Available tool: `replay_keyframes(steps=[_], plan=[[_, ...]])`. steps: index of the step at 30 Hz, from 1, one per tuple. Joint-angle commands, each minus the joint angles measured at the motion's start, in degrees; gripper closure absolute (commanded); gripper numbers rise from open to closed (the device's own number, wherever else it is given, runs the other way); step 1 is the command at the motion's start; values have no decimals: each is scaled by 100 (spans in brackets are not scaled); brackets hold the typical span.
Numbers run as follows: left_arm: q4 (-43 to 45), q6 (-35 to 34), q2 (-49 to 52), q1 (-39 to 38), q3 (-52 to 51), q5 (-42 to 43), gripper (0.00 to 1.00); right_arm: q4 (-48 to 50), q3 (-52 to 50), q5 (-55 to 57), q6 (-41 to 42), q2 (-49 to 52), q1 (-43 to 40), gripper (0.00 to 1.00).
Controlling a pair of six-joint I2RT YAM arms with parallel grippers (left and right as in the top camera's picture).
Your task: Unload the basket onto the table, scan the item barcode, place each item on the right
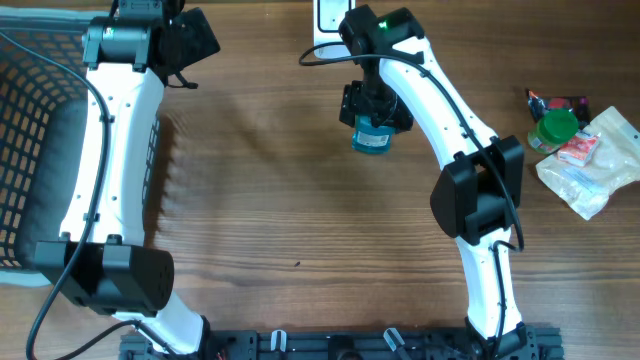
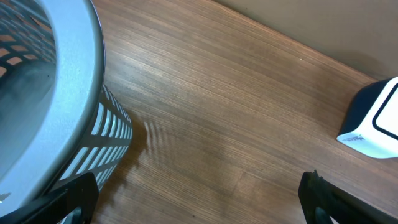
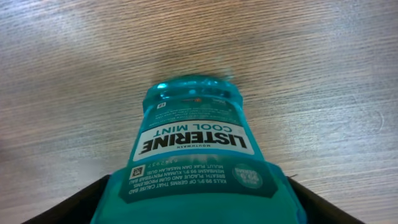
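A teal Listerine mouthwash bottle (image 3: 196, 155) fills the right wrist view, label up and upside down, its far end pointing away over the wooden table. My right gripper (image 3: 199, 208) has a black finger pressed against each side of the bottle. From overhead, the bottle (image 1: 373, 139) shows just under the right gripper (image 1: 372, 108) at the table's back middle. No barcode shows on the visible face, only a small square code. My left gripper (image 2: 199, 199) stands wide open over bare wood beside the basket, holding nothing; overhead it (image 1: 185, 45) is at the back left.
A grey mesh basket (image 1: 30, 120) (image 2: 68, 68) occupies the left edge. A white and dark blue device (image 2: 373, 121) (image 1: 328, 15) stands at the back middle. At the right lie a green-capped bottle (image 1: 555, 128), a red-white box (image 1: 578, 150) and a plastic bag (image 1: 595, 170).
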Motion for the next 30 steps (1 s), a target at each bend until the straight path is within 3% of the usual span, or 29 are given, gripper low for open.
replay_keyframes(steps=[1,11,17,21,25,30], plan=[[-7,26,-63,20,-26,50,0,-9,-22,-17,22,138,20,24],[-22,24,-63,20,-26,50,0,-35,275,-256,-63,133,20,28],[-22,26,-63,20,-26,50,0,501,946,-249,-664,122,9,29],[-22,26,-63,20,-26,50,0,1377,1222,-225,-1263,105,9,30],[-22,26,-63,20,-26,50,0,3215,1222,396,-2424,116,9,30],[-22,26,-63,20,-26,50,0,4516,1217,389,-3237,310,2,32]])
